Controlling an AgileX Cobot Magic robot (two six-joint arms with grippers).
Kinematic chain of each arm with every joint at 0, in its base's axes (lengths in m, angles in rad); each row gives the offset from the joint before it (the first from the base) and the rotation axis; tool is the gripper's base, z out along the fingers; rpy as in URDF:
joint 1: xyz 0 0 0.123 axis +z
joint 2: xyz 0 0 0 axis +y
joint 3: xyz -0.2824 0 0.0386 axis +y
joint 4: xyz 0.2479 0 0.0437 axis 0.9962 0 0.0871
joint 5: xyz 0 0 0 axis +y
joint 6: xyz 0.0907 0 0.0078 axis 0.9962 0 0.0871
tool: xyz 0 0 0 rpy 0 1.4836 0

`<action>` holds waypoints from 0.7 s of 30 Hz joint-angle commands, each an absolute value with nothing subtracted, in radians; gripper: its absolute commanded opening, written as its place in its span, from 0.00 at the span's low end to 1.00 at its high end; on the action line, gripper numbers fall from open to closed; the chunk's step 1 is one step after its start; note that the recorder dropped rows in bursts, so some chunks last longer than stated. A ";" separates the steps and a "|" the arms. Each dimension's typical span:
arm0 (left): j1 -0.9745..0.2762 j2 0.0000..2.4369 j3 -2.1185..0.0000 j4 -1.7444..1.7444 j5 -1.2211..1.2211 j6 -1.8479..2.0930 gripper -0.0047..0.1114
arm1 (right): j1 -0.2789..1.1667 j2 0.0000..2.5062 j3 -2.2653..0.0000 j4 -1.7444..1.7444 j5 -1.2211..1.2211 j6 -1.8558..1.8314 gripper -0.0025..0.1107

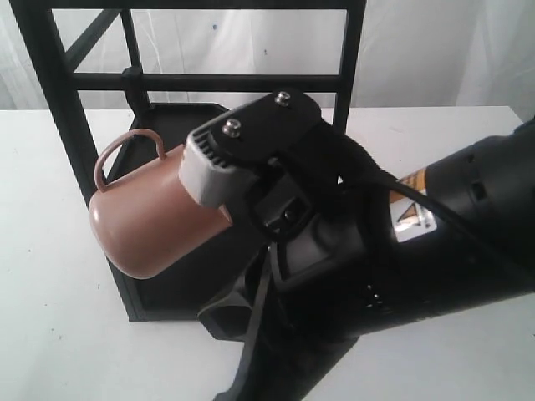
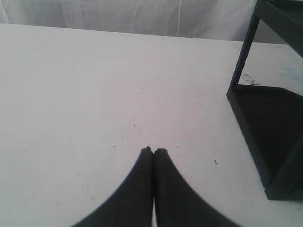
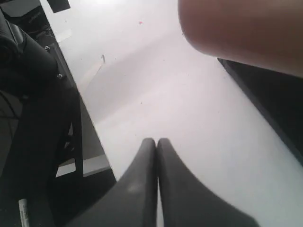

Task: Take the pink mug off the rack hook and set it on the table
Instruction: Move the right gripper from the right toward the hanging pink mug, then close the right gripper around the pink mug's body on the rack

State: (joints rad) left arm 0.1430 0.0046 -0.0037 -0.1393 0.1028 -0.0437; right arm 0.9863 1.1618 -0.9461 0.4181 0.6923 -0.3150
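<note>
The pink mug [image 1: 146, 213] is tilted over the black rack's base tray [image 1: 167, 301], base down to the left and thin handle [image 1: 125, 153] on top. Its mouth is hidden behind my right arm's wrist [image 1: 251, 159], and I cannot tell what holds it up. In the right wrist view the mug [image 3: 246, 33] is a close blur beside and above my right gripper [image 3: 156, 140], which is shut with nothing between its fingers, over the white table [image 3: 189, 94]. My left gripper [image 2: 153, 150] is shut and empty over bare table [image 2: 94, 85], to the side of the rack [image 2: 265, 123].
The rack's black posts and cross bars [image 1: 209, 82] rise behind the mug, with a hook [image 1: 131, 79] on the bar. My right arm [image 1: 418, 242] fills the lower right of the exterior view. A table edge and dark equipment [image 3: 33, 94] lie beyond the right gripper.
</note>
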 commanded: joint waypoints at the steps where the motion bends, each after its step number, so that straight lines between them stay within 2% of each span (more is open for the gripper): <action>1: 0.137 0.010 0.000 -0.147 0.098 -0.045 0.04 | 0.990 1.159 -0.952 0.420 0.671 -0.414 0.11; 3: 0.137 0.010 0.000 -0.147 0.098 -0.045 0.04 | 0.990 1.159 -0.952 0.413 0.627 -0.464 0.25; 7: 0.137 0.010 0.000 -0.147 0.098 -0.045 0.04 | 0.990 1.159 -0.952 0.341 0.523 -0.470 0.47; 9: 0.137 0.010 0.000 -0.147 0.098 -0.045 0.04 | 0.990 1.159 -0.952 0.299 0.473 -0.470 0.54; 21: 0.137 0.010 0.000 -0.147 0.098 -0.045 0.04 | 0.988 1.249 -0.952 0.248 0.300 -0.461 0.57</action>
